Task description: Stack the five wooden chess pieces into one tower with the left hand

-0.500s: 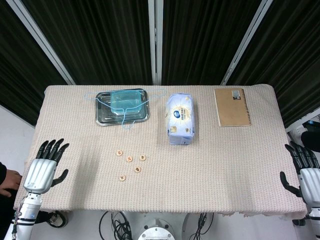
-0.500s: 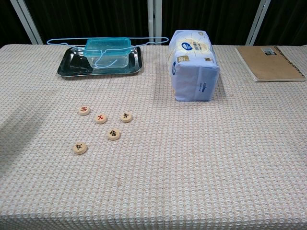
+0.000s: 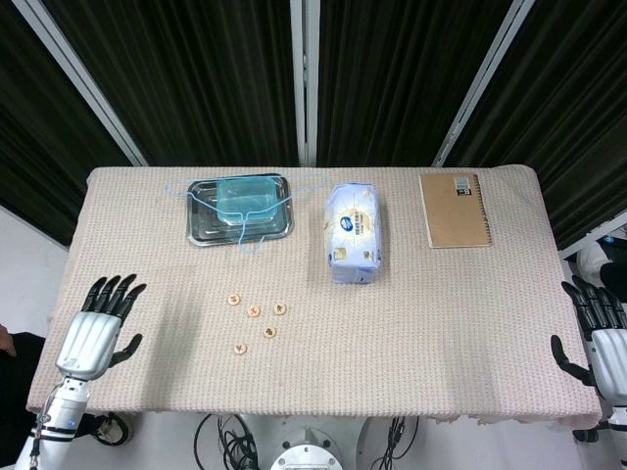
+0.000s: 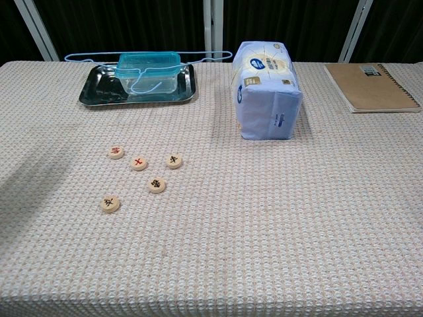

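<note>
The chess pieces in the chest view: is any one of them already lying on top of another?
No. All five chess pieces lie flat and apart on the tablecloth, none stacked on another.

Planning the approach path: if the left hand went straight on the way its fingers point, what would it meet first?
Probably nothing. The left hand points up the table's left side, passing left of the chess pieces and metal tray; only tablecloth shows there. Height is unclear.

the left hand (image 3: 90, 331), fingers spread and holding nothing, has shifted a little inward over the table's (image 3: 441, 323) left edge, toward the chess pieces (image 3: 257, 321), though still well apart from them. the right hand (image 3: 600, 338) has stayed still at the table's right edge.
</note>
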`<state>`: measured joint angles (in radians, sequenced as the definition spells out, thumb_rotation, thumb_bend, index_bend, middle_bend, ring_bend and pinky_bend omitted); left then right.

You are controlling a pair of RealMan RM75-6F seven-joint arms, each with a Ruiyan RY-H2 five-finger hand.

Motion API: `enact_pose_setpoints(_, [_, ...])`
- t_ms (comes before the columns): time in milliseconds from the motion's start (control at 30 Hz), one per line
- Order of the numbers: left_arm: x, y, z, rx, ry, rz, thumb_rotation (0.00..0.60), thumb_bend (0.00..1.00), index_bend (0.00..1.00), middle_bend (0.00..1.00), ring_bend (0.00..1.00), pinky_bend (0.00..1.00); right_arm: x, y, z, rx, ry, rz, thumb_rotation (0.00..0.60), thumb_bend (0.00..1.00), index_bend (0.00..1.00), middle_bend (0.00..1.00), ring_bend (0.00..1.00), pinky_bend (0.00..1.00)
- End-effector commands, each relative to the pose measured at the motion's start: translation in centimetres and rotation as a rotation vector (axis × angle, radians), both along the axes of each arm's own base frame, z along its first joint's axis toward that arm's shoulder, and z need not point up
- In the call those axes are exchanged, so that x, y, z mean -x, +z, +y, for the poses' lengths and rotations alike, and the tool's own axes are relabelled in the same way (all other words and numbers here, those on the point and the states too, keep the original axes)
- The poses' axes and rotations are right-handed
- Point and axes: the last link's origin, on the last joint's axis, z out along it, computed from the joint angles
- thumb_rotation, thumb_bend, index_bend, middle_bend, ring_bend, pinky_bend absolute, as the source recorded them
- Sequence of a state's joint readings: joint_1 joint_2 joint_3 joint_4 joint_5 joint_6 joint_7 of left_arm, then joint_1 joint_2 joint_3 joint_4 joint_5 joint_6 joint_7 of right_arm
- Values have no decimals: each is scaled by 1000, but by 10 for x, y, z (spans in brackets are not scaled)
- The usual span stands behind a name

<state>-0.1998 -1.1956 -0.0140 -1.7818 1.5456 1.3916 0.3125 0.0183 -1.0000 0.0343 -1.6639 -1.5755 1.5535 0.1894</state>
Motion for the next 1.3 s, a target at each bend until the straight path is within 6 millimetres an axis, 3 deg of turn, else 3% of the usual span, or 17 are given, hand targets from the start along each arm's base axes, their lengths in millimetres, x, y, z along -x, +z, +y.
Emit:
enact_pose_setpoints(33, [-12, -9, 5, 39, -41, -6, 600, 298, 134, 24, 0, 0, 0, -1, -2, -5, -3, 2, 600, 407, 0, 0, 0, 0])
enact_pose_setpoints(133, [-24, -20, 14, 94, -75, -15, 600, 298, 150, 24, 0, 0, 0, -1, -2, -7, -4, 3, 600, 407, 0, 0, 0, 0])
enact_pose_setpoints(533, [-68, -97, 50, 321, -178, 44, 600, 298, 206, 24, 0, 0, 4, 8, 1, 17, -9, -24, 600, 407, 0, 0, 0, 0])
enact_pose_setpoints(833, [-88, -120, 75, 354, -197, 88, 600, 298, 218, 24, 0, 0, 5, 9, 1, 16, -14, -29, 600, 407, 0, 0, 0, 0])
enact_pose_setpoints(1300, [-86, -148, 99, 403, -136, 48, 600, 298, 312, 26, 0, 0, 9, 14, 0, 23, -20, -45, 600, 407, 0, 0, 0, 0])
